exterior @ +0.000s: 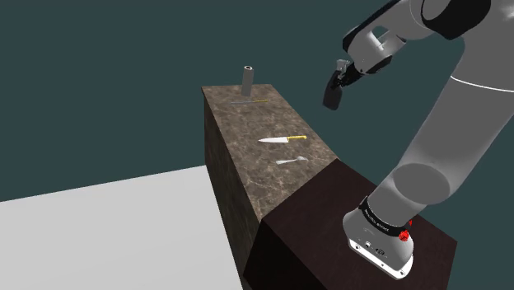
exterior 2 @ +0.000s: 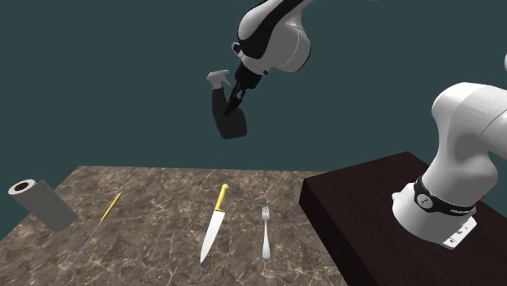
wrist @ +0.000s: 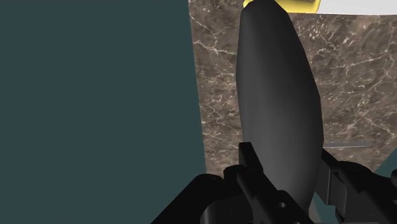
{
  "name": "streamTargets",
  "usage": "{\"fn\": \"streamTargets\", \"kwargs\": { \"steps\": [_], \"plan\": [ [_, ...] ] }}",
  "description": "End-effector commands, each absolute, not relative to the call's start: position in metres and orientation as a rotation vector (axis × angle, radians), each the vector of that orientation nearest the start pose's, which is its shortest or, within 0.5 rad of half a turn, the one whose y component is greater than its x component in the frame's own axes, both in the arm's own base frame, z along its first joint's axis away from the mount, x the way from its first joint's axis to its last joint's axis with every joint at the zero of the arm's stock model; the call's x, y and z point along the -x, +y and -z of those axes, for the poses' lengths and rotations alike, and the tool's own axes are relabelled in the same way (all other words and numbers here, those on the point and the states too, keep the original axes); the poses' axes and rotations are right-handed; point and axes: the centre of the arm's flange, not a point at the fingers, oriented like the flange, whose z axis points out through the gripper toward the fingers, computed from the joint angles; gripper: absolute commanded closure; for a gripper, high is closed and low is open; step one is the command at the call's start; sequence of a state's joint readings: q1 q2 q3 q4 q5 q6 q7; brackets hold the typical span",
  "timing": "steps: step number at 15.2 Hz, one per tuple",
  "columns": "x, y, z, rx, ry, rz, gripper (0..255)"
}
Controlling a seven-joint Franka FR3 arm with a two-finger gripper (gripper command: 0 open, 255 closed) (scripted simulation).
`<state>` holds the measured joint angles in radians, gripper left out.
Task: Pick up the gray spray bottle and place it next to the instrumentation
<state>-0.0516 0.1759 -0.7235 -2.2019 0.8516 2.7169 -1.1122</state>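
A: While the white arm is up like that, where's the bottle?

B: Dark grey spray bottle is in the air, well clear of the brown marble-top table. In the second exterior view it's at 12 o'clock of the yellow-handled kitchen knife, high above it. The pale trigger head is at 11 o'clock of the bottle body.

A: Fingers?

B: Black fingers are pinching the bottle, one each side, both in contact in the wrist view. The body runs away from the hand along the table edge, with marble on both sides and teal backdrop beyond the edge.

A: Shoulder view agrees?

B: Yes. Bottle is at 2 o'clock of the knife, off past the table's long edge.

A: What's on the table?

B: Knife lies flat mid-table. Silver fork is near its 3 o'clock in the second exterior view, not touching. Thin rod, part yellow and part grey, lies flat at the knife's 9 o'clock. Grey cylinder is further out at 9 o'clock, near the table end. It stands upright in the shoulder view.

A: Which one's the instrumentation?

B: Can't tell from these.

A: Stand?

B: Dark brown box stand butts the table at 3 o'clock of the fork, with the arm base on it.
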Motion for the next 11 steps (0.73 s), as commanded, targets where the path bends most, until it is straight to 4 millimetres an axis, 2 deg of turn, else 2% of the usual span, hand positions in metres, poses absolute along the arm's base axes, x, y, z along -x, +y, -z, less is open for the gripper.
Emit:
{"fn": "streamTargets", "kwargs": {
  "steps": [1,11],
  "plan": [
    [-0.395,-0.413,-0.367,3.072,0.537,0.853,255],
    [-0.395,-0.413,-0.420,3.072,0.537,0.853,255]
  ]
}}
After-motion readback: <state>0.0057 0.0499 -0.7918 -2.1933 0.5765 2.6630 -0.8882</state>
